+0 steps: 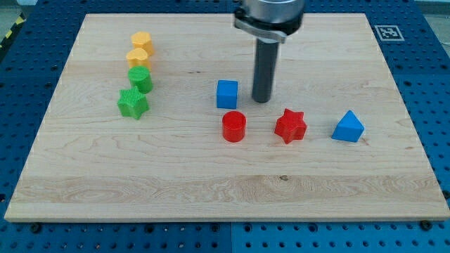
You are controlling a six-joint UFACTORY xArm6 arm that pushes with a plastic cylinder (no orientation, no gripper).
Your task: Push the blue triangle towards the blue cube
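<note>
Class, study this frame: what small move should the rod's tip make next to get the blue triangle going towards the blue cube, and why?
Probably swing my tip round to the view's right of the blue triangle: it now sits beside the blue cube, with the red star between.

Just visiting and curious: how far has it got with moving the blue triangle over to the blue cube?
Nothing looks done yet. The blue triangle sits far at the view's right, with the red star between it and the blue cube. My tip stands just right of the cube, touching no block, well away from the triangle. Left: get round to the triangle's right side and push it leftward, likely skirting the star.
</note>
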